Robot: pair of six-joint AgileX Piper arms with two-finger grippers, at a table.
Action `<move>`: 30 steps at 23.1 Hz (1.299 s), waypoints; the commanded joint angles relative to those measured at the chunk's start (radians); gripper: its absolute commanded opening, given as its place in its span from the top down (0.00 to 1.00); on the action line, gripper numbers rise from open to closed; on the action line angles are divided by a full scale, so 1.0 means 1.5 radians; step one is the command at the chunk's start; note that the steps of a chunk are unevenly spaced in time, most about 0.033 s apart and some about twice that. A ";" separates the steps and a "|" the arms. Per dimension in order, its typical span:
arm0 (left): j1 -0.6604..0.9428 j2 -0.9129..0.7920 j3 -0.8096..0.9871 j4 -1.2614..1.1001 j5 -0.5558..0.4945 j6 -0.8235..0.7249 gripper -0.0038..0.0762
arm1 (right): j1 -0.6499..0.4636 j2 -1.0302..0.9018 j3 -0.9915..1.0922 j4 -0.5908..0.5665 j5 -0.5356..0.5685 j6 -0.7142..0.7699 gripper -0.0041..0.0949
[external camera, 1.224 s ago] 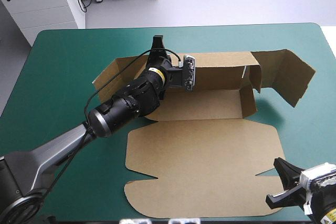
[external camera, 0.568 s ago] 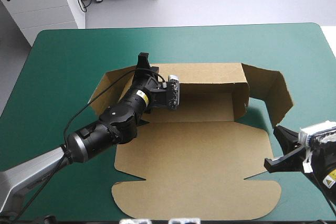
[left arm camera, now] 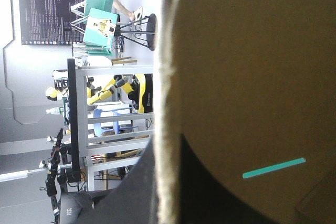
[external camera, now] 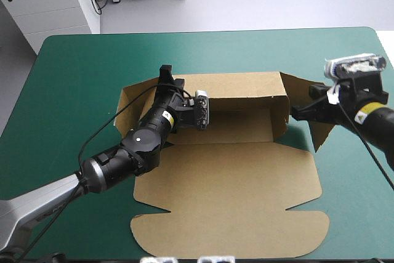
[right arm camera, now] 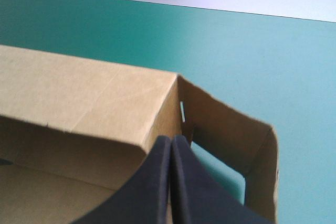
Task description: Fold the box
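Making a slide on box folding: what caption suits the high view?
Left pincer clamps the far wall of the brown box; the shut right pincer sits at its right end.

Overhead camera looks down; wrist cameras hug the box.

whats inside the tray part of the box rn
Only bare brown floor shows inside the box. The left gripper reaches in at the left end, shut on the back wall. The floor beneath it is hidden.
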 commanded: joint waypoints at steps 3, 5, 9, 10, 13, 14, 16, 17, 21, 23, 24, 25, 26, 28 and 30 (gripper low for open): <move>-0.002 -0.023 0.017 0.028 0.024 -0.019 0.96 | 0.000 0.109 -0.144 -0.031 0.003 0.012 0.98; -0.002 -0.023 0.022 0.032 0.033 -0.045 0.96 | 0.000 0.149 -0.185 -0.028 0.019 0.014 0.98; -0.002 -0.023 0.023 0.044 0.038 -0.083 0.96 | 0.000 0.236 -0.264 -0.031 0.053 0.014 0.98; -0.002 -0.023 0.023 0.053 0.038 -0.088 0.96 | -0.001 0.253 -0.284 -0.031 0.065 0.014 0.98; -0.002 -0.023 0.023 0.076 0.040 -0.099 0.96 | -0.010 0.313 -0.337 -0.031 0.094 0.020 0.98; -0.002 -0.023 0.023 0.086 0.041 -0.100 0.96 | -0.019 0.333 -0.355 -0.031 0.106 0.024 0.98; -0.002 -0.023 0.023 0.090 0.042 -0.100 0.96 | -0.053 0.388 -0.404 -0.007 0.136 0.029 0.98; -0.002 -0.023 0.023 0.089 0.042 -0.101 0.96 | -0.084 0.422 -0.435 0.035 0.164 0.029 0.98; -0.002 -0.023 0.023 0.089 0.039 -0.104 0.96 | -0.126 0.484 -0.464 0.094 0.236 0.009 0.98; -0.002 -0.023 0.023 0.089 0.032 -0.104 0.96 | -0.126 0.504 -0.464 0.097 0.259 -0.005 0.98; -0.002 -0.023 0.023 0.089 0.032 -0.110 0.96 | -0.126 0.513 -0.464 0.099 0.262 -0.005 0.98; -0.002 -0.023 0.023 0.089 0.032 -0.118 0.96 | -0.126 0.517 -0.464 0.097 0.262 -0.005 0.98; -0.002 -0.023 0.023 0.089 0.035 -0.128 0.96 | -0.126 0.524 -0.464 0.094 0.265 -0.005 0.98; -0.002 -0.023 0.023 0.091 0.035 -0.151 0.96 | -0.126 0.533 -0.464 0.094 0.277 -0.005 0.98; -0.002 -0.023 0.023 0.092 0.032 -0.154 0.96 | -0.126 0.539 -0.464 0.097 0.296 -0.005 0.98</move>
